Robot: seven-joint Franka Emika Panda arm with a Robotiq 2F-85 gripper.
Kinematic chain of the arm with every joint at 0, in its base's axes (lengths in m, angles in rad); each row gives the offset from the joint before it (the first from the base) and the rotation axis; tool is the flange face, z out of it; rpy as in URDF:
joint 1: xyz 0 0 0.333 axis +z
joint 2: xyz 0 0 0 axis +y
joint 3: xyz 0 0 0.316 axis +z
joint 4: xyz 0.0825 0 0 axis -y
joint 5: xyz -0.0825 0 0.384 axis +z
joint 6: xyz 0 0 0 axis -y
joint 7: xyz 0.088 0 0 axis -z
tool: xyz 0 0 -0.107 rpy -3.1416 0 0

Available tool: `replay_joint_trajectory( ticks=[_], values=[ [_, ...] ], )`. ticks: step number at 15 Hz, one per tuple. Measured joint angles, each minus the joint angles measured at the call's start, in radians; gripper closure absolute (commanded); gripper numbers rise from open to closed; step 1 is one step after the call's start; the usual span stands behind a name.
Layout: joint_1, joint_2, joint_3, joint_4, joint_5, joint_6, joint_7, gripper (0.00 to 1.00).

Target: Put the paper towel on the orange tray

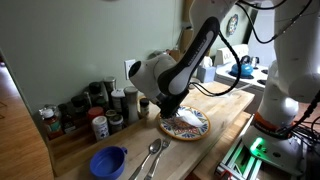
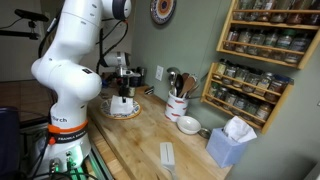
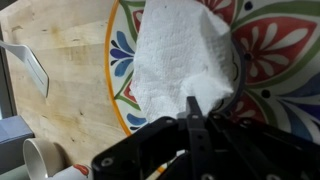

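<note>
Position: paper towel (image 3: 180,55) tented over orange tray (image 3: 120,60), inside its rim.
Pincer: gripper (image 3: 192,108) closed narrow on towel's near edge.
Handling: likely feather-light, limp, tearable; pinch a raised fold.

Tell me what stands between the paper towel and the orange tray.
Nothing visible does. In the wrist view the paper towel sits directly over the tray, hiding part of its pattern, right at the gripper. Its lower edges rest on the tray.
</note>
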Motion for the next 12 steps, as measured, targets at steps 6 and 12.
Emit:
replay_joint_trajectory(
  ticks=[6, 12],
  values=[
    [0.01, 0.026, -0.026, 0.0, -0.027, 0.039, 0.0, 1.0],
    [0.012, 0.014, -0.038, -0.01, -0.037, 0.061, -0.001, 0.44]
  ],
)
